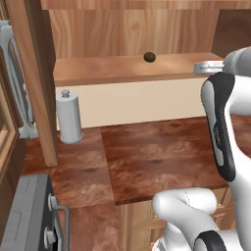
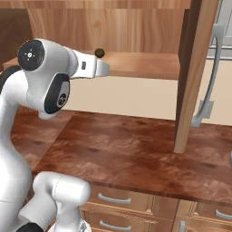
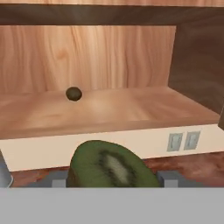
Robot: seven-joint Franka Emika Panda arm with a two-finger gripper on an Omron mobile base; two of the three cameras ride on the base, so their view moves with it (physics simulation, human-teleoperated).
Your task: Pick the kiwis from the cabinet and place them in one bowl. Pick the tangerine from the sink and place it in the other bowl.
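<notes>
Gripper (image 3: 112, 183) clenched on halved kiwi (image 3: 111, 166) before cabinet shelf (image 3: 109, 111) | second kiwi (image 3: 73, 93) sat near shelf's back edge | advice: retreat level, clear door (image 2: 192, 72), keep squeeze steady.

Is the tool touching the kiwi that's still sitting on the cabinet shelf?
Apart. In the hand view, that kiwi sits far back on the cabinet shelf, with bare wood between it and the tool, which holds the other kiwi.
</notes>
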